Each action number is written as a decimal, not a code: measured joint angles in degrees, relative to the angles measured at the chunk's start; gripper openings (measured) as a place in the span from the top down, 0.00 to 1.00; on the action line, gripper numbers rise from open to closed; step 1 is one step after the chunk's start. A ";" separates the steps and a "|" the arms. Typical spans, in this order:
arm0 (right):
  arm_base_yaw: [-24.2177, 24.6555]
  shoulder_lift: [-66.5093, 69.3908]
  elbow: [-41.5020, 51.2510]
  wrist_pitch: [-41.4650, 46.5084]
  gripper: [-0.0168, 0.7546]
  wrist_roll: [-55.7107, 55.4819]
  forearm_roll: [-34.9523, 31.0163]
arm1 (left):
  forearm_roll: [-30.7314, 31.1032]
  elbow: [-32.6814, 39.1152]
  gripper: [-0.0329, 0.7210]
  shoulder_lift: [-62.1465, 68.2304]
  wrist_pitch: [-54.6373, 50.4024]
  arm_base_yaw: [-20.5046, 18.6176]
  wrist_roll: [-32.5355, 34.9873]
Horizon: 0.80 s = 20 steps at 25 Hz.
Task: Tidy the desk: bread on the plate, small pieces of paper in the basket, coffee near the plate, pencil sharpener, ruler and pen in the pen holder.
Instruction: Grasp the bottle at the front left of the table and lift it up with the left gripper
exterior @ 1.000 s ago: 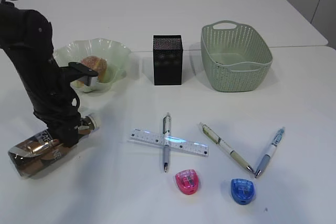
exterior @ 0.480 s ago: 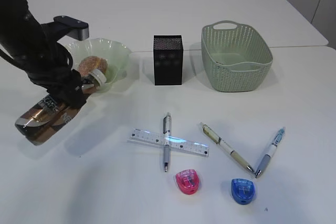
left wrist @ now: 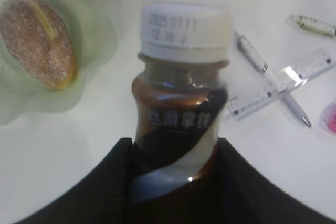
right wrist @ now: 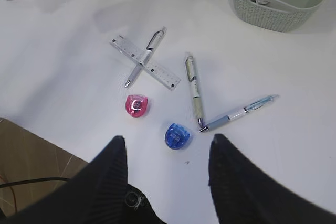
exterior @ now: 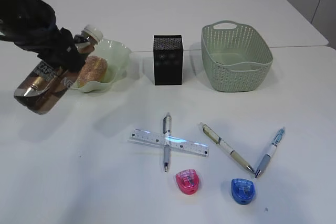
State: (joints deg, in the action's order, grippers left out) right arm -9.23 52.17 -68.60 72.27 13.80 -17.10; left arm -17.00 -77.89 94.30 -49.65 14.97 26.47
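The coffee [left wrist: 181,129] is clamped between the two dark fingers [left wrist: 100,192] of the left gripper [exterior: 58,48], which close on its upper body below the neck, the white cap pointing away from the wrist. In the exterior view the bottle is seen lifted clear of the desk [exterior: 79,182] and tilted, cap up and toward the plate [exterior: 113,56], base down and to the left. The bread [exterior: 93,70] already lies in the plate, so the step in hand is judged to be the setting down of the coffee near it. To do this well, the bottle should be brought upright before it is lowered, since a tilted base would be likely to tip or roll on release. A bare patch of desk just beside the plate's wavy rim should be chosen, clear of the glass so that the dish is not struck, and the grip should be loosened only once the base rests flat. The pen holder [exterior: 167,60] and the basket [exterior: 236,59] stand further right and are not in the way. The right gripper [right wrist: 167,153] is held with its fingers apart and empty above the ruler [right wrist: 145,62], the pens and the two sharpeners, which lie untouched.
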 joint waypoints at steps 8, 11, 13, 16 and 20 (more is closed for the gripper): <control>0.00 0.00 0.00 0.00 0.45 0.09 0.36 | -4.21 2.07 0.54 -4.76 4.49 -3.59 -0.09; 0.00 0.00 0.00 0.00 0.45 0.21 0.44 | -4.81 5.14 0.54 -6.54 6.94 -4.20 -0.09; 0.00 0.00 0.00 0.00 0.45 0.21 0.44 | -5.08 7.52 0.54 -7.52 8.77 -4.19 -0.09; 0.00 0.00 0.00 0.00 0.45 0.21 0.44 | -6.03 11.59 0.54 -9.13 12.33 -4.19 -0.09; 0.00 0.00 0.00 0.00 0.45 0.21 0.44 | -9.22 18.32 0.54 -11.96 20.38 -4.19 -0.09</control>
State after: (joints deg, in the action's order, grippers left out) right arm -9.23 52.17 -68.60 72.27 14.01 -16.66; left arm -26.21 -59.58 82.34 -29.27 10.78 26.38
